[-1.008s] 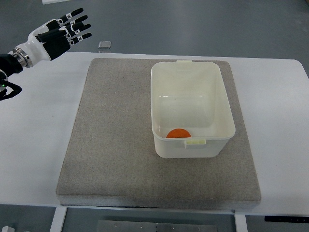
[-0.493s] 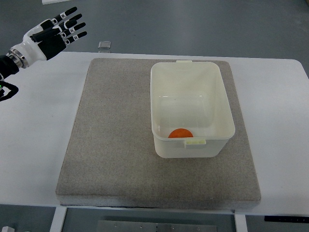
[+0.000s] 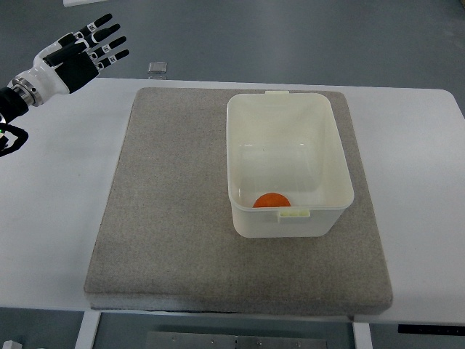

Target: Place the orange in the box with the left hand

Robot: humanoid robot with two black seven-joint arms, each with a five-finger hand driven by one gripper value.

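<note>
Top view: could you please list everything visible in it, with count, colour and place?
orange: one, orange, inside the box against its near wall
box: one, cream plastic, open top, on the right half of the mat
mat: one, grey-brown felt, covering the middle of the table
table: one, white, under the mat
small clear object: one, transparent-grey, on the floor just beyond the table's far edge; too small to identify
left hand: one, white and black, at the upper left corner above the table's far left edge, fingers spread and holding nothing
right hand: not in view
</note>
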